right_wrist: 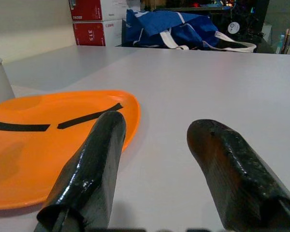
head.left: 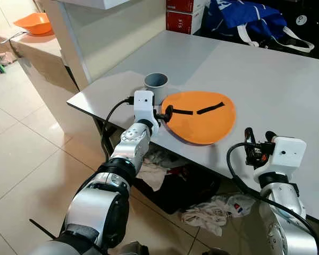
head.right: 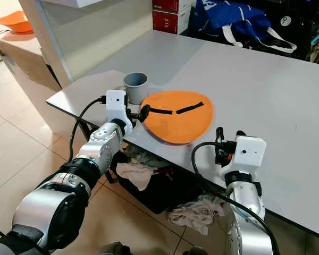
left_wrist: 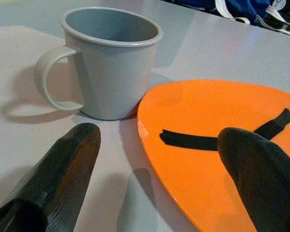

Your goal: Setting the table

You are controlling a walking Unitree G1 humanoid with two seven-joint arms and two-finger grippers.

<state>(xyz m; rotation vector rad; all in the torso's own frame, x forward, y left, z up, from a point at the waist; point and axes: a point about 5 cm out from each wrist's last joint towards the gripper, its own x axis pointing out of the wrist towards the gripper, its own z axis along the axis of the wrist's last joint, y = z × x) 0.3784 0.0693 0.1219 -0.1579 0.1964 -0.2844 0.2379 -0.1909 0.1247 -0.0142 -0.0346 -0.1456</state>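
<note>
An orange plate (head.left: 201,116) with two black tape strips lies near the front edge of the grey table (head.left: 266,90). A grey mug (head.left: 156,85) stands upright, touching the plate's left rim. My left gripper (head.left: 165,113) is open at the plate's left edge, just in front of the mug (left_wrist: 104,60), with the plate's rim between its fingers (left_wrist: 55,179). My right gripper (head.left: 258,138) is open low over the table to the right of the plate (right_wrist: 43,140), holding nothing.
A blue bag (head.left: 250,18) and red boxes (head.left: 183,16) sit at the table's far side. An orange bowl (head.left: 33,23) rests on a counter at the far left. Clothes (head.left: 202,204) lie on the tiled floor under the table.
</note>
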